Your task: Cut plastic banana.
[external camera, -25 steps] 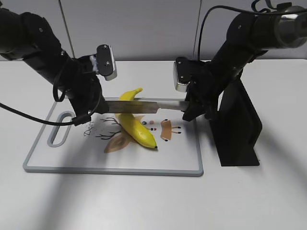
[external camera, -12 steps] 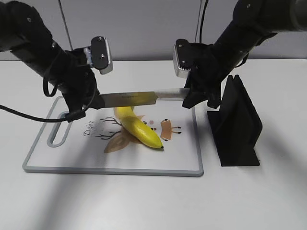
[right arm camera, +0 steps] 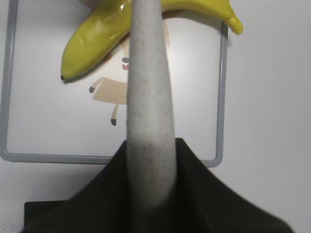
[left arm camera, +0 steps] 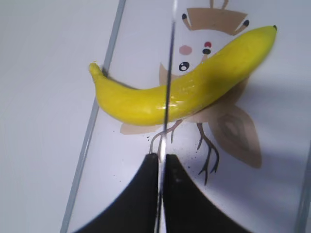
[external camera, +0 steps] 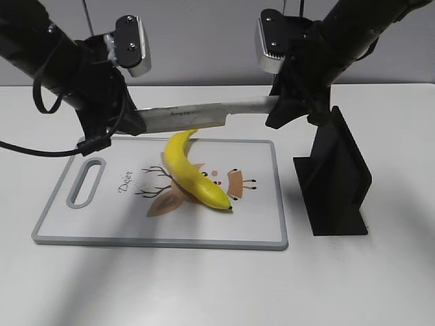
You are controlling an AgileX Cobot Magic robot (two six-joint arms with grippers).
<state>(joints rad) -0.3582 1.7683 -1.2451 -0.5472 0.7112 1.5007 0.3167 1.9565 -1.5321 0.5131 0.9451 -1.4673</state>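
The plastic banana lies whole on the white cutting board, bright yellow, dark tip toward the front right. It also shows in the left wrist view and the right wrist view. A knife hangs level above the banana's stem end, clear of it. My left gripper is shut on the blade's tip end. My right gripper is shut on the knife's grey handle.
A black knife stand stands on the table right of the board, below my right arm. The board has a grey rim, a handle slot at its left end and a printed deer picture under the banana.
Both arms have lifted the knife from the banana to well above the board. The banana shifted slightly and now lies whole below the blade.
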